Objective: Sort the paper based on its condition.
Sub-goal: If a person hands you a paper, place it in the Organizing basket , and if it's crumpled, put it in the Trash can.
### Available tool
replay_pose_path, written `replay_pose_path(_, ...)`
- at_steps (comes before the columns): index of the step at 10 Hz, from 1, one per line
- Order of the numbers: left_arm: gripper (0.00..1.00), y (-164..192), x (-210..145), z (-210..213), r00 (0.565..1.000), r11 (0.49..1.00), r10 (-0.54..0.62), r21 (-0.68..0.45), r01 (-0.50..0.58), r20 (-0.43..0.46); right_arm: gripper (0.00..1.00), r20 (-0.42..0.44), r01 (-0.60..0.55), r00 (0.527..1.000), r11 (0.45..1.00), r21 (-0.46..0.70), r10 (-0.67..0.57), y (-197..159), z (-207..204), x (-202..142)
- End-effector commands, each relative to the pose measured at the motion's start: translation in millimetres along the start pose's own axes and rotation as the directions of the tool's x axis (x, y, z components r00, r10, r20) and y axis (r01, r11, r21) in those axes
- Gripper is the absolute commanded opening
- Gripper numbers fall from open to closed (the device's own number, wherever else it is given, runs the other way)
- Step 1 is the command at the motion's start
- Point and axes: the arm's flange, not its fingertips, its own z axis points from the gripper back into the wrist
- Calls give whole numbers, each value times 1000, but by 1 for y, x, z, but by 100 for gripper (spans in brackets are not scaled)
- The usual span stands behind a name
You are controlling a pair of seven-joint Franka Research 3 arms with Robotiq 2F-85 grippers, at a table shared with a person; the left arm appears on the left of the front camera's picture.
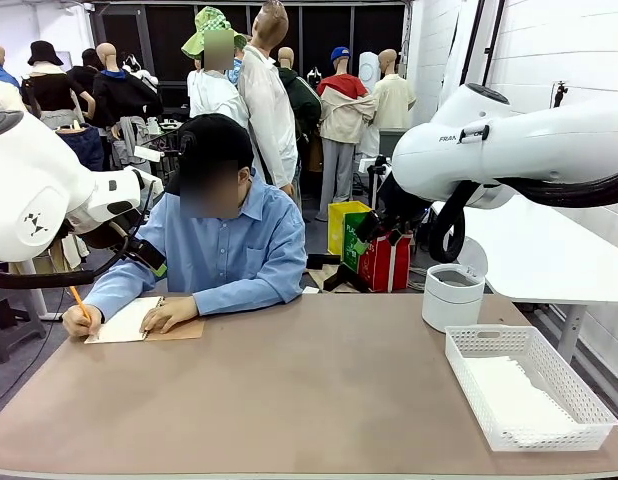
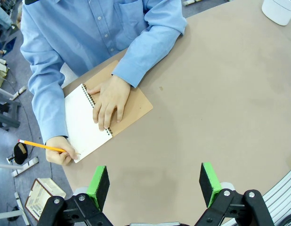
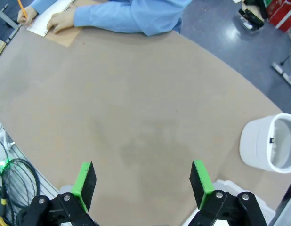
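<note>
You see a matt, smooth tan surface (image 1: 319, 380) carrying a white plastic lattice basket (image 1: 579, 385) with thin white paper (image 1: 514, 395) inside. The notebook (image 2: 96, 120) shows white paper pages, a brown cardboard cover and wire spiral binding. The person's blue sleeve (image 2: 150, 47) is soft woven cloth.

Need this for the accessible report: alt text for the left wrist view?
A person in a blue shirt writes with a pencil on the open page of a spiral notebook lying on its brown cover at the edge of a tan table, the other hand flat on the binding. The left claw hangs open above bare tabletop nearby.
</note>
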Motion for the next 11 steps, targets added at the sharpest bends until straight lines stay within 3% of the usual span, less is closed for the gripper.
replay_pose_path(1,100,1,0,0,1000,1000,3,-1,-3,1,100,-1,5,1000,1000,0,-5,-2,0,1)
replay_pose_path(11,100,1,0,0,1000,1000,3,-1,-3,1,100,-1,5,1000,1000,0,-5,-2,0,1)
